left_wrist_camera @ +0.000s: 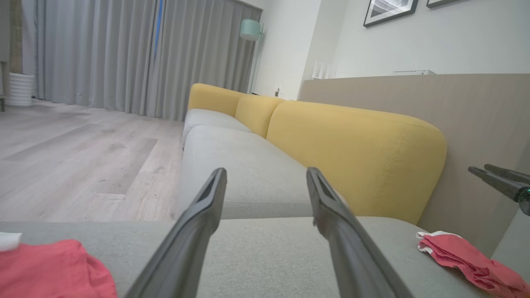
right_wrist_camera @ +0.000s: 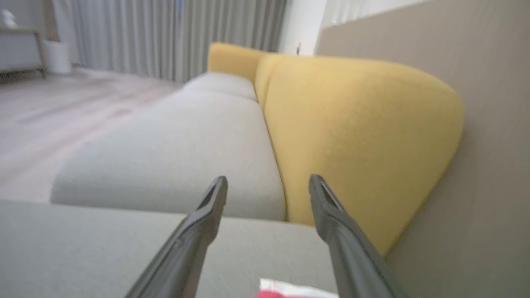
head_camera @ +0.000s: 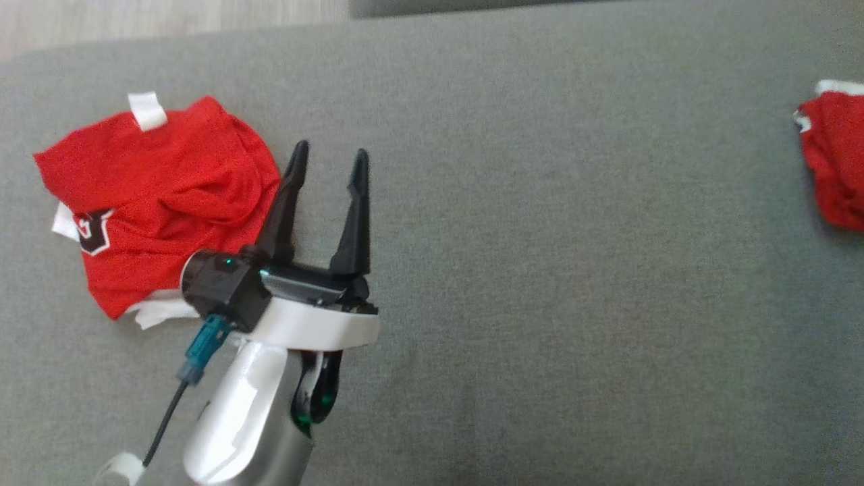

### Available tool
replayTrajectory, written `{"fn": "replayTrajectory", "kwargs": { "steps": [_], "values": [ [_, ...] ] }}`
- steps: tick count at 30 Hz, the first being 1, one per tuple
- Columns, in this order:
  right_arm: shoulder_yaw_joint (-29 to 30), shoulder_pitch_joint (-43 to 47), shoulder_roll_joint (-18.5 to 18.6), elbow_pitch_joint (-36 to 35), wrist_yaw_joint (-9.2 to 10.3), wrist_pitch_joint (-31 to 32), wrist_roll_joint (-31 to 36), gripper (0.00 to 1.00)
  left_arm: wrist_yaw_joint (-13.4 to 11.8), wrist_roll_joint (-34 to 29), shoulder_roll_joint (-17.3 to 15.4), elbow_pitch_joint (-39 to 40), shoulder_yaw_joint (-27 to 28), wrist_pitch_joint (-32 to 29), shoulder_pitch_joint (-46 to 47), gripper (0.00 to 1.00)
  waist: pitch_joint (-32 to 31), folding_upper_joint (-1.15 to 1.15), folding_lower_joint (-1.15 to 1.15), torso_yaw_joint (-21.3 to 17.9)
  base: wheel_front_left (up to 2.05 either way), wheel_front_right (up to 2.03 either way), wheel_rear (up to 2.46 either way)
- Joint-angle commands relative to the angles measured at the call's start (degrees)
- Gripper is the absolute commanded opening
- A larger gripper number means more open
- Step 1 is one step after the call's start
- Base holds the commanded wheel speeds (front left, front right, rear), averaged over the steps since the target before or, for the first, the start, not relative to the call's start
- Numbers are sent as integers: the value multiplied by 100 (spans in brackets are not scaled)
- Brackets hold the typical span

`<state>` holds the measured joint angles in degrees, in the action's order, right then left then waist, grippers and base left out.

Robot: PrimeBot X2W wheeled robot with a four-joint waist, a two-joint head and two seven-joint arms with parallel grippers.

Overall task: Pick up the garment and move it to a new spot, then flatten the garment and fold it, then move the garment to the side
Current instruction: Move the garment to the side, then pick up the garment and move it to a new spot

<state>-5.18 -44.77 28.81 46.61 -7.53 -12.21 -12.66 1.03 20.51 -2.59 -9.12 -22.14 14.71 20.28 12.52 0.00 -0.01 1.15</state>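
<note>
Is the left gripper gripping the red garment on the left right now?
No: the fingers of the left gripper stand spread with bare grey cushion between them, beside the red garment.

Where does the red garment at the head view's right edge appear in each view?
Head: garment at the right edge, upper half.
Left wrist: garment in the lower right corner.
Right wrist: garment at the bottom edge, centre, mostly cut off.
Shared landmark: the grey seat it lies on.
</note>
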Motion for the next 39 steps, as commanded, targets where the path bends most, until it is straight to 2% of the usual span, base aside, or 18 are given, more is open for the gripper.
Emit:
{"fn": "replayTrajectory", "kwargs": {
  "steps": [1, 2, 4, 8, 13, 15, 19, 25, 28, 39],
  "values": [
    [34, 160, -117, -423, 4, -67, -51, 100, 15, -53, -29, 175, 293, 29, 16, 100, -278, 0, 1, -41, 0, 0, 0],
    [34, 160, -117, -423, 4, -67, -51, 100, 15, -53, -29, 175, 293, 29, 16, 100, -278, 0, 1, -41, 0, 0, 0],
    [155, 328, -376, -785, 4, -47, -115, 100, 40, -71, -29, 172, 387, 29, -108, 100, -444, 0, 1, -52, 0, 0, 0],
    [418, 835, -996, -1560, 4, 35, -251, 100, 92, -87, -29, 162, 512, 29, -379, 100, -733, 0, 1, -54, 0, 0, 0],
    [594, 1761, -1775, -2489, 4, 26, -70, 100, 133, -125, -29, 148, 594, 29, -694, 100, -989, 0, 1, -19, 0, 0, 0],
    [635, 2171, -2062, -2742, 4, -33, -26, 100, 149, -125, -29, 145, 605, 29, -811, 100, -1060, 0, 1, 6, 0, 0, 0],
    [847, 2939, -2386, -3001, 4, -201, 195, 100, 176, -120, -29, 122, 646, 29, -995, 100, -1163, 0, 1, 63, 0, 0, 0],
    [806, 3763, -2558, -3252, 4, -274, 615, 100, 165, -81, -29, 110, 812, 29, -1319, 100, -1277, 0, 1, 22, 0, 0, 0],
    [874, 4016, -2584, -3375, 4, -276, 610, 100, 166, -87, -29, 140, 894, 29, -1455, 100, -1311, 0, 1, -2, 0, 0, 0],
    [716, 4232, -2592, -3563, 4, -278, 476, 100, 123, -115, -29, 130, 959, 29, -1591, 100, -1325, 0, 1, -61, 0, 0, 0]
  ]
}}
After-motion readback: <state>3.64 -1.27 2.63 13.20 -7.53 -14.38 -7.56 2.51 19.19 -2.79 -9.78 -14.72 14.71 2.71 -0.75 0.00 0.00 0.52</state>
